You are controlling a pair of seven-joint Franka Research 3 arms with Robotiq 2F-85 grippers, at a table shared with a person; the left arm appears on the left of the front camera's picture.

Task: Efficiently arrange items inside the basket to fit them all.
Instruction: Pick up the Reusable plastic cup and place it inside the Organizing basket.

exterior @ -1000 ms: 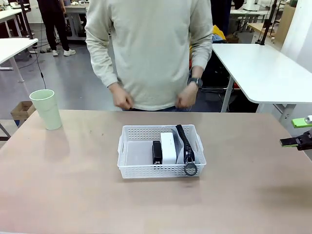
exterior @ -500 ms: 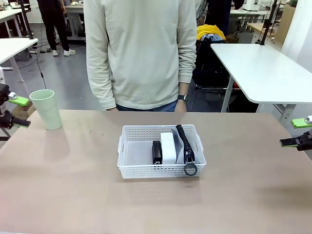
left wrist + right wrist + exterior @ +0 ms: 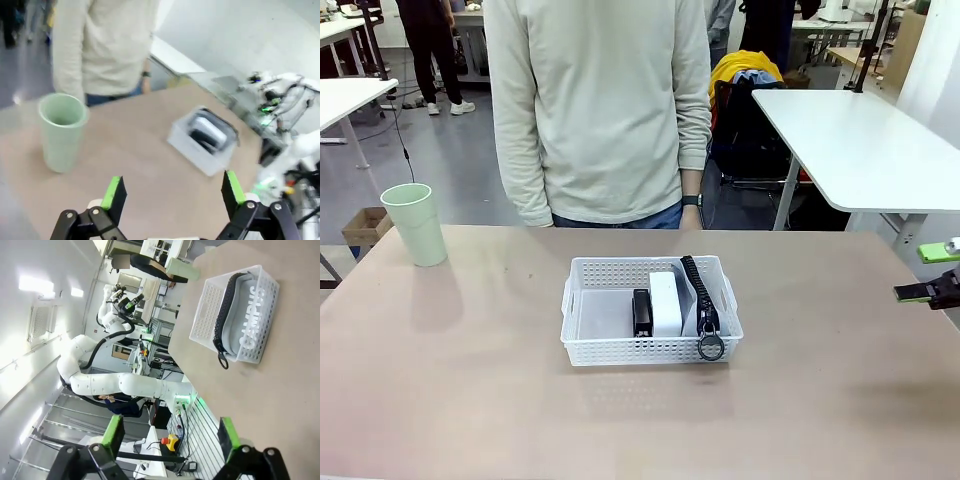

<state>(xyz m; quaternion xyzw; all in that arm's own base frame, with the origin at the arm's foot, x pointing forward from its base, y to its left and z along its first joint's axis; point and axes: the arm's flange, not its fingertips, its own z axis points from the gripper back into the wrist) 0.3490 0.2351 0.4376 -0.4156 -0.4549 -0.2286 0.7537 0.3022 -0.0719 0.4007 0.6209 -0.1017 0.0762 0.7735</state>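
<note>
The basket (image 3: 620, 351) sits mid-table holding the stapler (image 3: 642, 312), box (image 3: 666, 303) and pouch (image 3: 701, 295) at its right end, so the cup (image 3: 417, 224), well apart at far left, likely comes next for the left gripper (image 3: 172, 187), spread wide and empty like the right gripper (image 3: 170, 432)

The perforated basket (image 3: 640, 352) is white, the cup (image 3: 417, 225) pale green, the stapler (image 3: 641, 312) black.

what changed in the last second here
The person dropped both hands to their sides and shifted slightly toward the cup. The left gripper swung in beside the cup and back out, open. Nothing was grabbed or released. The basket, cup and open right gripper stayed put.
</note>
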